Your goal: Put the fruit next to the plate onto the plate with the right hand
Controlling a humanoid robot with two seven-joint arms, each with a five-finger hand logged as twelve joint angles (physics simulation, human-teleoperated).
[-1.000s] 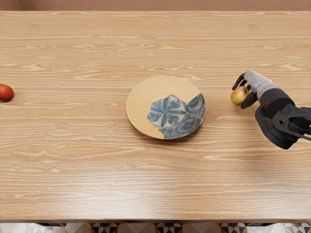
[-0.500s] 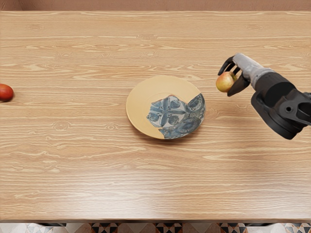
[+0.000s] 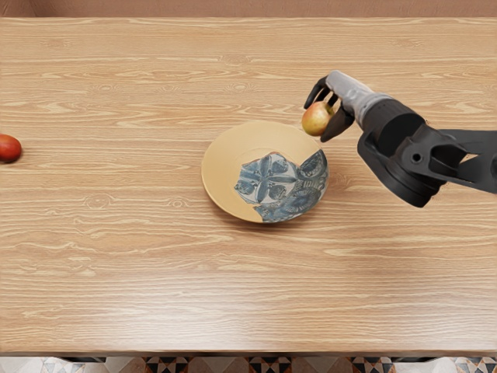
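Our right hand [image 3: 335,99] comes in from the right side. Its dark fingers [image 3: 315,93] are curled around a small yellow-red fruit [image 3: 315,119]. The fruit is up in the air, not on the table [image 3: 116,256]. It hangs at the far right edge of the plate [image 3: 233,155], just over the rim as far as we can tell. The middle of the plate lies to the left of our hand and a little nearer to us. So we think the next move is short: go a bit more left and toward us, then come down and let go softly. The fruit is round, so it may roll if we drop it from high up. Another red fruit [image 3: 8,148] sits far away at the left edge of the table. Our left hand is not in the picture.
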